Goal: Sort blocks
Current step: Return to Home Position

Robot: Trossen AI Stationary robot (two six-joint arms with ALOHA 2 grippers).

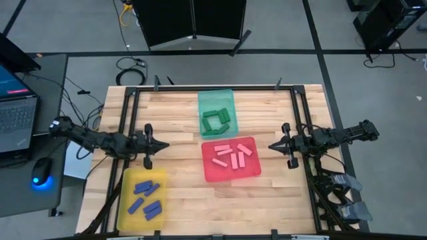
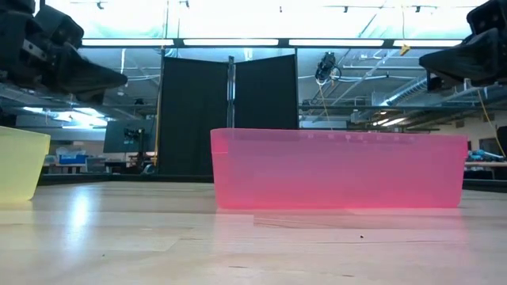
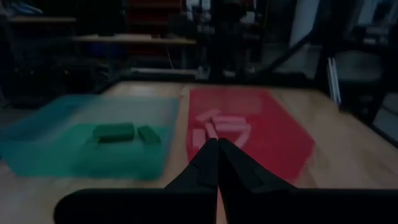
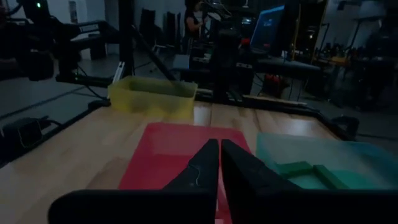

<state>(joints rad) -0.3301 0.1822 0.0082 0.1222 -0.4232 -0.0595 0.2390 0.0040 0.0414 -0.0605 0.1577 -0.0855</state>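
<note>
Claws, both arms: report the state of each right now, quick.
Left arm's dark two-finger claw: closed, holding nothing.
Right arm's dark two-finger claw: closed, holding nothing.

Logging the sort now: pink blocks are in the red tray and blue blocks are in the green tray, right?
No: the high view shows the blue blocks in the yellow tray; the green tray holds green blocks. The pink blocks are in the red tray.

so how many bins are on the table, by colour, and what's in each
yellow bin: 1, blue blocks inside
pink bin: 1, pink blocks inside
green bin: 1, green blocks inside
total: 3 bins
</note>
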